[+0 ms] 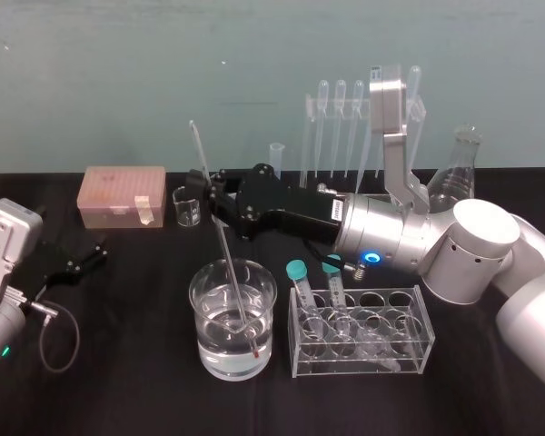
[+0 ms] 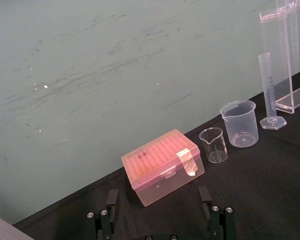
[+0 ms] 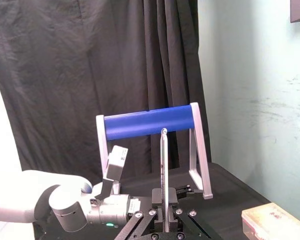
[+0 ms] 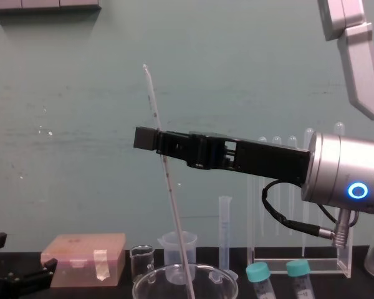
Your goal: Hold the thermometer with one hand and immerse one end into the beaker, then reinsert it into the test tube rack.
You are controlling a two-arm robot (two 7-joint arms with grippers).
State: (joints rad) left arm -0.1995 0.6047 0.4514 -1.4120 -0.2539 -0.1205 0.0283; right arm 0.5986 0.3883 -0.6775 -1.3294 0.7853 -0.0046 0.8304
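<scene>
My right gripper [image 1: 216, 202] reaches in from the right and is shut on the thermometer [image 1: 227, 259], a long thin glass rod held steeply tilted. Its red tip sits under water inside the large glass beaker [image 1: 207, 336] at front centre. In the chest view the thermometer [image 4: 168, 187] rises well above the right gripper [image 4: 151, 138]. The right wrist view shows the rod [image 3: 163, 170] standing up between the fingers. The pipette stand [image 1: 307, 127], a tall clear frame with pipettes hanging in it, stands at the back. My left gripper [image 1: 84, 257] rests open at the far left.
A pink lidded box [image 1: 123, 195], a small glass beaker [image 1: 186, 207], a plastic beaker [image 2: 238, 123] and a measuring cylinder [image 1: 275, 154] line the back. A low clear rack [image 1: 409, 354] with teal-capped tubes sits right of the large beaker. A conical flask [image 1: 459, 168] stands back right.
</scene>
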